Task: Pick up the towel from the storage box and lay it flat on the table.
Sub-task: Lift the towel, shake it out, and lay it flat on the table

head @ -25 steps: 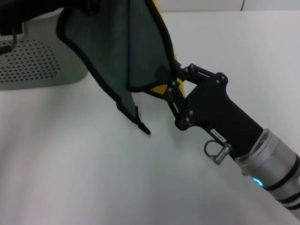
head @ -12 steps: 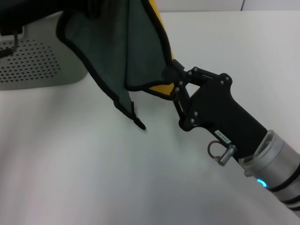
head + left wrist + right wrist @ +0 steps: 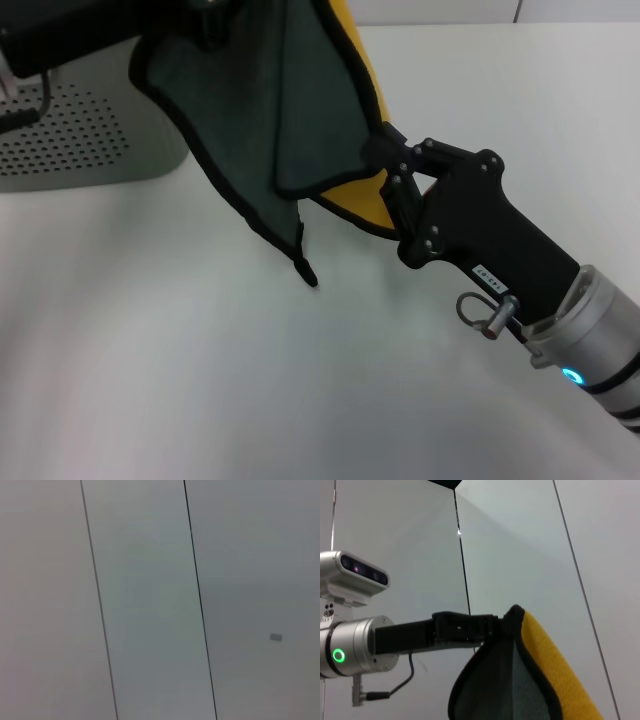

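Note:
The towel (image 3: 250, 110) hangs in the air over the table (image 3: 200, 380), dark green side toward me, with the mustard yellow side showing at its right edge. My left gripper (image 3: 205, 12), at the top of the head view, is shut on the towel's upper corner. It also shows in the right wrist view (image 3: 495, 625), pinching the towel (image 3: 520, 690). My right gripper (image 3: 385, 155) is shut on the towel's right black-piped edge. The small black loop (image 3: 308, 275) dangles at the lowest corner, close above the table. The storage box (image 3: 70, 140) stands at the far left.
The white tabletop spreads wide in front of and to the right of the hanging towel. The left wrist view shows only pale wall panels (image 3: 150, 600).
My right gripper has moved a little right and slightly away from me with the towel's edge. More of the yellow side now shows and the cloth has spread slightly.

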